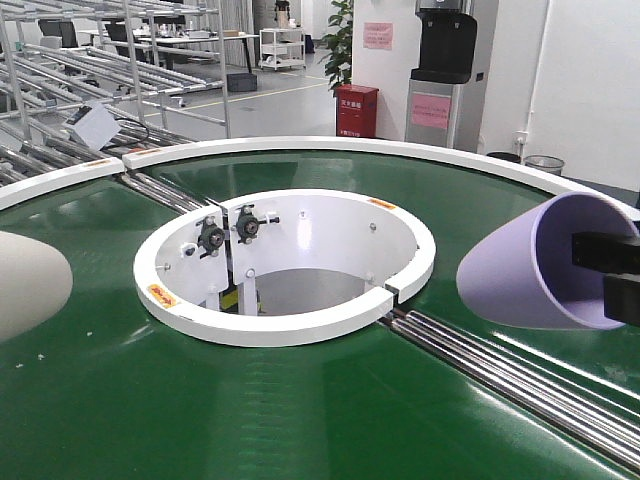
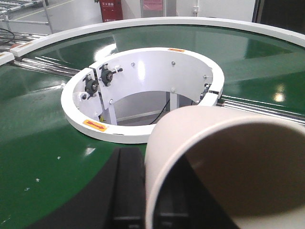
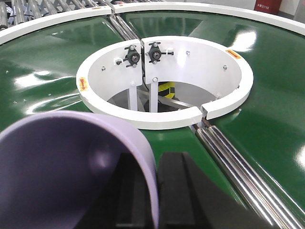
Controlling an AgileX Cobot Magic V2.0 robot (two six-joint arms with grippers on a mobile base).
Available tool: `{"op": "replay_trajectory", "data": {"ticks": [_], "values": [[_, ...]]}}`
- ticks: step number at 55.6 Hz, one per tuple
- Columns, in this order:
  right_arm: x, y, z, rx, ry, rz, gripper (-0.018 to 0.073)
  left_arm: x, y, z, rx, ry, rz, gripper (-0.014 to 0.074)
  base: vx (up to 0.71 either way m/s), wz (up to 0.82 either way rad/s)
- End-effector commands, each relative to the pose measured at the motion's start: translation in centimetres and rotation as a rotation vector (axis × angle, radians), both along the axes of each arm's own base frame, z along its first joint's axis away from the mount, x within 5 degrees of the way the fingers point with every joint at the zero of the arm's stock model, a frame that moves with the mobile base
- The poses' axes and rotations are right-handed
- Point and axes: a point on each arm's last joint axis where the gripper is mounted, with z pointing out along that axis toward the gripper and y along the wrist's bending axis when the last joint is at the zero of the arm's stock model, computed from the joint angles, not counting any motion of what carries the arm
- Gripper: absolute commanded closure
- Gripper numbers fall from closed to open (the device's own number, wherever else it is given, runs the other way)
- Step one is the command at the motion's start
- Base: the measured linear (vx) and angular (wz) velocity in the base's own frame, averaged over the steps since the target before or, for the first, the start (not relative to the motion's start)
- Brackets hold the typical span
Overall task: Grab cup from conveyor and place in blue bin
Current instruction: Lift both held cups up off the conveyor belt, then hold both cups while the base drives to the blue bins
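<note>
The conveyor [image 1: 300,420] is a dark green ring belt around a white inner rim [image 1: 290,325]. In the left wrist view my left gripper [image 2: 150,205] is shut on the wall of a cream cup [image 2: 205,138], one finger [image 2: 128,191] outside and one inside. That cream cup [image 1: 25,280] shows at the front view's left edge, above the belt. My right gripper [image 3: 155,200] is shut on the rim of a purple cup [image 3: 62,162], which lies on its side in the grip. The purple cup [image 1: 520,265] and right gripper [image 1: 608,272] hang at the right. The blue bin is out of view.
Steel rollers [image 1: 500,370] cross the belt at its joint on the right, and another roller set [image 1: 160,190] crosses at the far left. Bearings [image 1: 228,232] sit inside the central opening. Behind the conveyor stand roller racks [image 1: 100,70] and a red cabinet [image 1: 357,110].
</note>
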Motion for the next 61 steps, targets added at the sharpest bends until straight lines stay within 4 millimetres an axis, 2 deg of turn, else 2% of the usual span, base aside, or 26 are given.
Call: {"op": "replay_trajectory", "data": {"ticks": [1,26,61], "values": [[-0.46,-0.18,1.87,0.046,-0.112,-0.016,0.0568,-0.25,0.04,1.74,-0.046,-0.116,0.013,0.0596,0.0,0.01],[-0.42,-0.17,1.85,0.044,-0.112,-0.016,0.0568,-0.25,0.04,1.75,-0.046,-0.116,0.013,0.0596,-0.06,0.02],[-0.42,-0.17,1.85,0.044,-0.112,-0.016,0.0568,-0.3,0.04,1.76,-0.046,-0.116,0.012,0.0596,-0.22,0.05]]}}
